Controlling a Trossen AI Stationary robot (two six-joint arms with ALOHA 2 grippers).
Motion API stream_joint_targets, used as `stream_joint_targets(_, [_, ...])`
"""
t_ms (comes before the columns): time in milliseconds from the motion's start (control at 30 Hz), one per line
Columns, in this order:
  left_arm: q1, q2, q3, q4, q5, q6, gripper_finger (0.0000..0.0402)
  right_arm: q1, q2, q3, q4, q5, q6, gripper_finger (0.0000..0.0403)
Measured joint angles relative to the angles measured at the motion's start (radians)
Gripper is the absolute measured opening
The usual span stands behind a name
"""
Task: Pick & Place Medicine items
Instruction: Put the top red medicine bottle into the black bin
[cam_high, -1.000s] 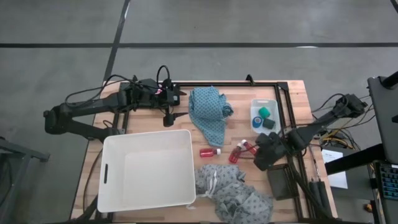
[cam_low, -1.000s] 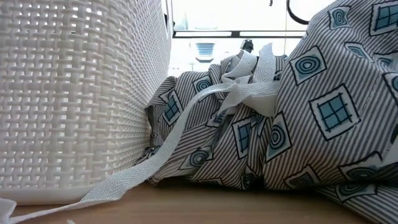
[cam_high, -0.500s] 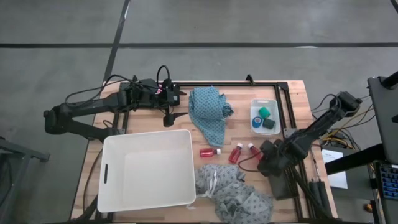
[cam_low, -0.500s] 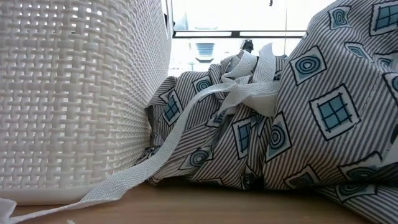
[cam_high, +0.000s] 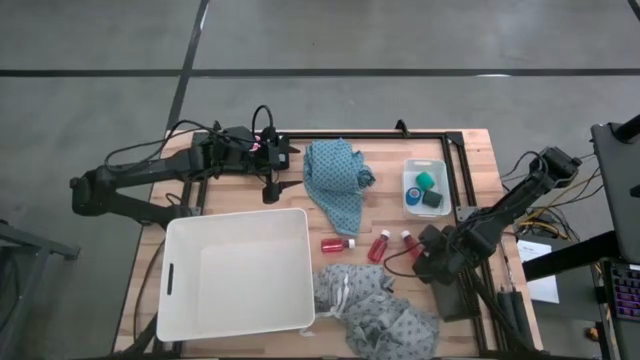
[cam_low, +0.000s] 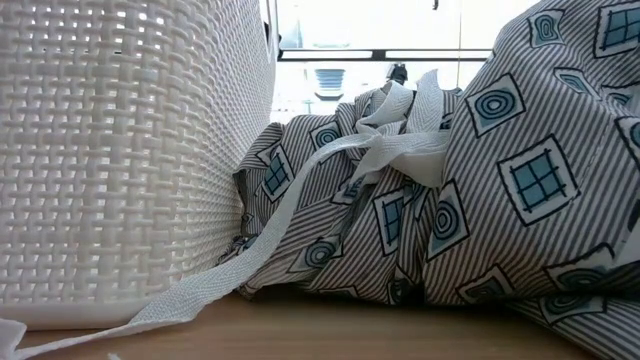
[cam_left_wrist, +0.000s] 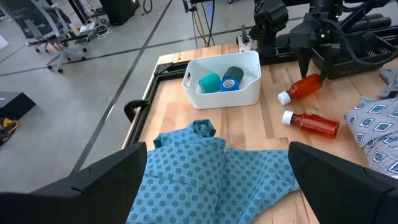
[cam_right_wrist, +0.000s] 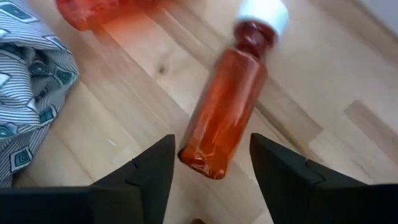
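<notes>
Red bottles number three on the wooden table (cam_high: 480, 150). The right gripper (cam_right_wrist: 211, 163) stands over the bottle nearest it (cam_right_wrist: 227, 106), its two fingers (cam_right_wrist: 149, 171) released and set either side of the bottle's base; no contact with the plastic can be confirmed, and the bottle lies on the wood with its white cap pointing away from the gripper. A second red bottle (cam_high: 379, 245) lies just beyond, beside the first. The third red bottle (cam_high: 337, 243) lies further out from the gripper, near the white basket (cam_high: 180, 300).

Behind the right gripper's reach sits a small white bin (cam_high: 412, 165) holding the teal-green roll (cam_left_wrist: 209, 83), the blue round piece (cam_left_wrist: 230, 85) and a dark item (cam_high: 432, 198). A patterned grey cloth (cam_high: 385, 315) lies to the side of the gripper, touching the basket. A teal cloth (cam_high: 335, 185) lies ahead of the left gripper (cam_left_wrist: 217, 180), which waits at the table's far edge with its fingers spread wide and empty.
</notes>
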Motion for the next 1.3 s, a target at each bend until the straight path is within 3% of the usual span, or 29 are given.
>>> stream_joint_targets(500, [0.0, 0.0, 0.0, 0.0, 0.0, 0.0, 0.0395, -0.034, -0.007, 0.144, -0.164, 0.206, -0.034, 0.0221])
stream_joint_targets(767, [0.0, 0.0, 0.0, 0.0, 0.0, -0.001, 0.0395, -0.164, -0.006, 0.112, -0.166, 0.196, -0.036, 0.0221])
stream_joint_targets(933, [0.0, 0.0, 0.0, -0.001, 0.0, -0.003, 0.0395, -0.236, -0.004, 0.101, -0.16, 0.129, -0.041, 0.0221])
stream_joint_targets(1300, [0.0, 0.0, 0.0, 0.0, 0.0, -0.003, 0.0393, -0.303, -0.003, 0.089, -0.132, 0.09, -0.042, 0.0221])
